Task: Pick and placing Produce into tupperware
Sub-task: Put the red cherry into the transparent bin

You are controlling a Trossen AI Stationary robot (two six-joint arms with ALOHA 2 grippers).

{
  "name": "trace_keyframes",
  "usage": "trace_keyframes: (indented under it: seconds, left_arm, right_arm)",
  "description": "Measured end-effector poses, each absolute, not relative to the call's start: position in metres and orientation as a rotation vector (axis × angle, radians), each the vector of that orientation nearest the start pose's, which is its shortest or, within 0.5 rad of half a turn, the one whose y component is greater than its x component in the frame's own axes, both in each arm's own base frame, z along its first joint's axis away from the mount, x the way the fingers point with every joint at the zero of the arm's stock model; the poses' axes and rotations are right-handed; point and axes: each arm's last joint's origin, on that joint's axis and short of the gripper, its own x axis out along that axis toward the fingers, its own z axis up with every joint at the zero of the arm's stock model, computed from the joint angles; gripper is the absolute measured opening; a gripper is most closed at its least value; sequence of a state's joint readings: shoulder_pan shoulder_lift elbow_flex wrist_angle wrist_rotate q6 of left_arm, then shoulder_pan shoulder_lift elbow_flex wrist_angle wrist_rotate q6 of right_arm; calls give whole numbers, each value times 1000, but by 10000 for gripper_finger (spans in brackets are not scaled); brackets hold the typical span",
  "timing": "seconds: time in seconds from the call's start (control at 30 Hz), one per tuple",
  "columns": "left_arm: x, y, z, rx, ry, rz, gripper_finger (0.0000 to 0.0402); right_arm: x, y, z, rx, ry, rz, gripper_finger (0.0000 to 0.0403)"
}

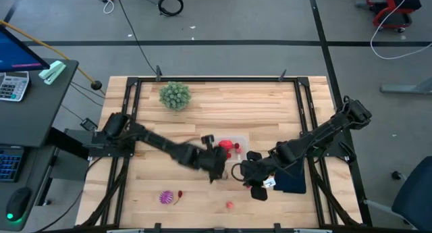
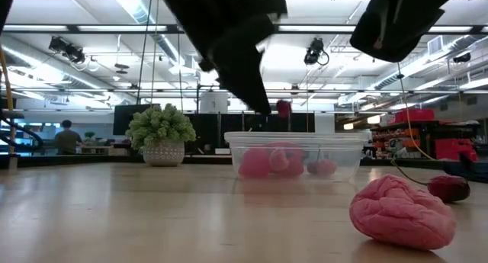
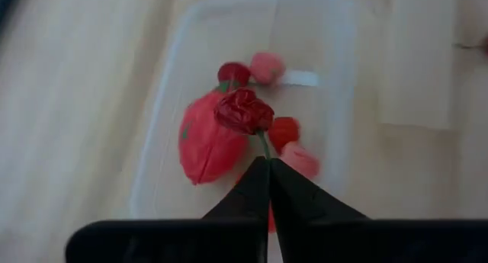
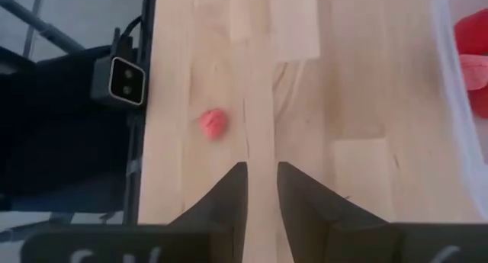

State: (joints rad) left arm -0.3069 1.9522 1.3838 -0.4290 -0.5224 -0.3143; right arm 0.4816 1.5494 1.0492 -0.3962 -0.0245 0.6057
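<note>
- Several red and pink produce pieces already lie in the tupperware point(image 1: 237, 149), near the table's middle.
- The left tool point(image 3: 267, 165), pressed together, pinches the stem of a dark red fruit point(image 3: 243, 110) above the tub; release is judged next.
- Left out: a spiky purple piece point(image 1: 165, 197), a small red one point(image 1: 179, 194) and a pink piece point(image 1: 230, 205), all near the table's front edge.
- The right tool point(image 4: 261, 179), slightly spread and empty, hangs above bare table beside the tub.

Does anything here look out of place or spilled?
Nothing looks spilled or broken. A few toys still lie loose on the table: a pink one near the front edge and a spiky purple one to its left. The tub sits upright.
</note>
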Motion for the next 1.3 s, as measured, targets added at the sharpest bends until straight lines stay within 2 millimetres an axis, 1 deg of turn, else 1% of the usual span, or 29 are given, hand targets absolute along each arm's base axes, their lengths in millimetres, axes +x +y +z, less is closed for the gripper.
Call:
trace_keyframes:
  seconds: [0.07, 0.13, 0.3, 0.37, 0.57, 0.7, 0.83, 0.97, 1.07, 1.17, 1.2, 1.3]
  left_arm:
    - [398, -95, 186, 1, 904, 286, 19]
    - [400, -84, 180, -56, 942, 266, 24]
    - [400, -77, 180, -58, 965, 269, 40]
    - [399, -77, 181, -50, 966, 266, 51]
    - [396, -87, 182, -30, 976, 241, 94]
    - [386, -97, 185, 8, 1077, 211, 109]
    - [378, -110, 203, 48, 1188, 173, 110]
    - [371, -124, 229, 93, 1260, 160, 99]
    - [365, -133, 258, 114, 1263, 193, 89]
    - [356, -141, 282, 162, 1250, 272, 78]
    - [352, -143, 290, 186, 1247, 304, 75]
    - [339, -147, 311, 255, 1234, 404, 67]
  right_arm:
    - [281, 150, 227, 346, 987, 194, 83]
    - [281, 151, 227, 345, 987, 195, 82]
    - [281, 150, 227, 346, 984, 193, 84]
    - [281, 150, 227, 343, 980, 187, 85]
    - [282, 149, 227, 335, 974, 175, 87]
    - [283, 146, 227, 321, 952, 128, 87]
    - [286, 140, 226, 329, 922, 53, 87]
    - [281, 138, 211, 428, 962, -47, 87]
    - [271, 143, 197, 522, 974, -139, 87]
    - [256, 149, 180, 593, 974, -241, 88]
    - [251, 151, 175, 604, 979, -258, 88]
    - [239, 160, 164, 627, 978, -238, 91]
